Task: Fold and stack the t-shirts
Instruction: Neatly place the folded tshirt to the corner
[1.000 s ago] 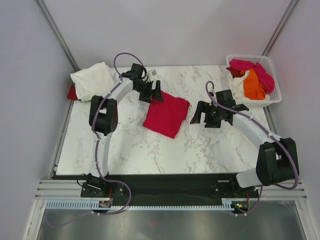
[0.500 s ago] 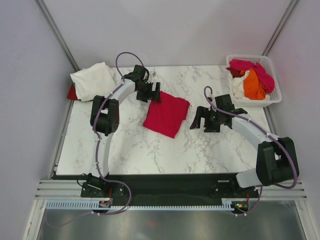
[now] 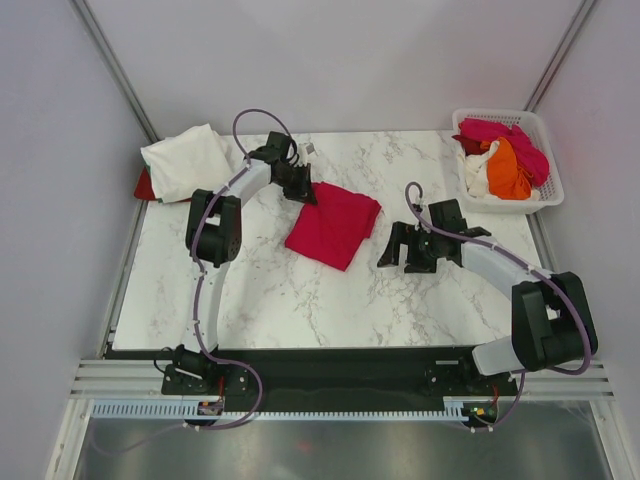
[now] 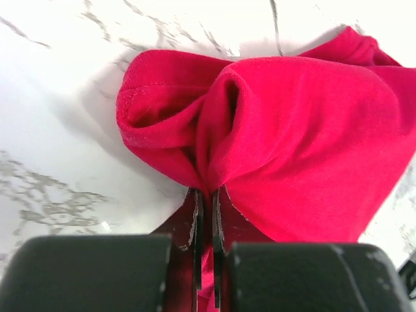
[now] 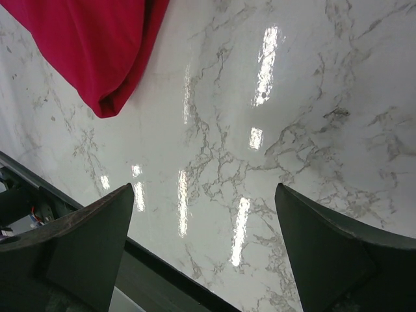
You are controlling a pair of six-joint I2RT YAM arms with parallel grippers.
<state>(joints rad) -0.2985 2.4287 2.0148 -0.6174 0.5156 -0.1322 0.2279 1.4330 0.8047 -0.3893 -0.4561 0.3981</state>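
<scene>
Where its far-left corner bunched up, the red shirt (image 3: 332, 225) was pinched between the left fingers (image 4: 197, 221), pressed together on the cloth. The rest lay folded mid-tabletop (image 3: 260, 290), with bare marble on every side. The right fingers (image 5: 84, 240) stood spread wide over open marble, just beside its right edge. A cream shirt (image 3: 190, 160) overhung the far-left edge. A basket (image 3: 515, 206) of shirts sat far right.

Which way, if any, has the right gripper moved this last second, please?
Yes: the right gripper drew back, away from the basket.
</scene>
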